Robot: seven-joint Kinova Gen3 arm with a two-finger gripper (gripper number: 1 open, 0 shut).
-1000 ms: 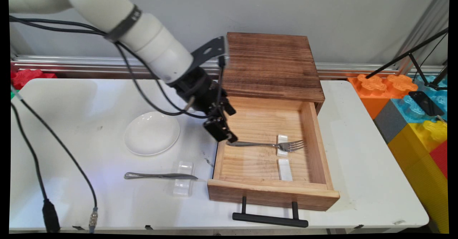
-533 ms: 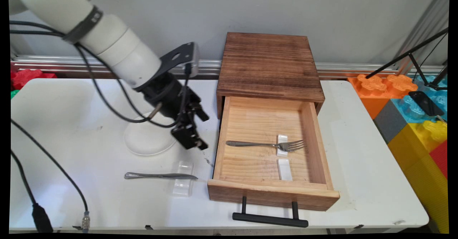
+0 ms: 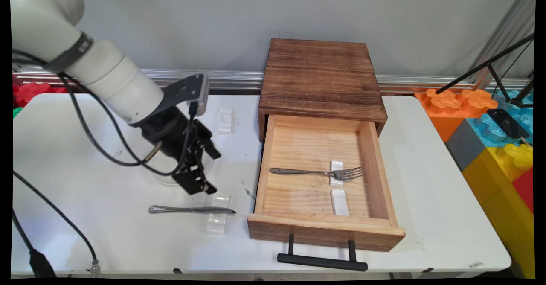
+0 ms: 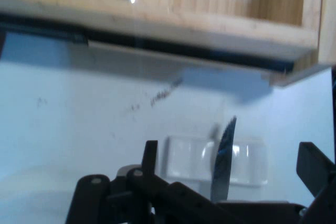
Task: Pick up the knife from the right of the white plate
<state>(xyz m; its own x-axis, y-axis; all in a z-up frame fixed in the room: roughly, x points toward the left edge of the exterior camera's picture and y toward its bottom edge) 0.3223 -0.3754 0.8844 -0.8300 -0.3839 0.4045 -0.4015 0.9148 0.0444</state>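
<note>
My gripper (image 3: 214,172) hangs open and empty over the table, left of the open wooden drawer (image 3: 318,227). Just below it a table knife (image 3: 192,210) lies across a clear cutlery rest (image 3: 218,213), blade pointing at the drawer. In the hand view the gripper (image 4: 231,163) straddles the serrated knife blade (image 4: 224,153) and the clear rest (image 4: 190,158), without touching either. The drawer's side wall (image 4: 210,24) runs across the top of that view. A white plate (image 3: 167,180) is mostly hidden under the hand.
A fork (image 3: 315,173) lies in the drawer on a white rest (image 3: 336,166), with a second white rest (image 3: 340,202) nearer the front. Another rest (image 3: 225,120) sits by the dark wooden cabinet (image 3: 322,76). The drawer handle (image 3: 322,261) overhangs the table's near edge. Coloured blocks (image 3: 490,127) stand right.
The arm has swung left and toward the near side, from the drawer's left rim across the plate to above the knife and its rest. The fork stays in the drawer.
</note>
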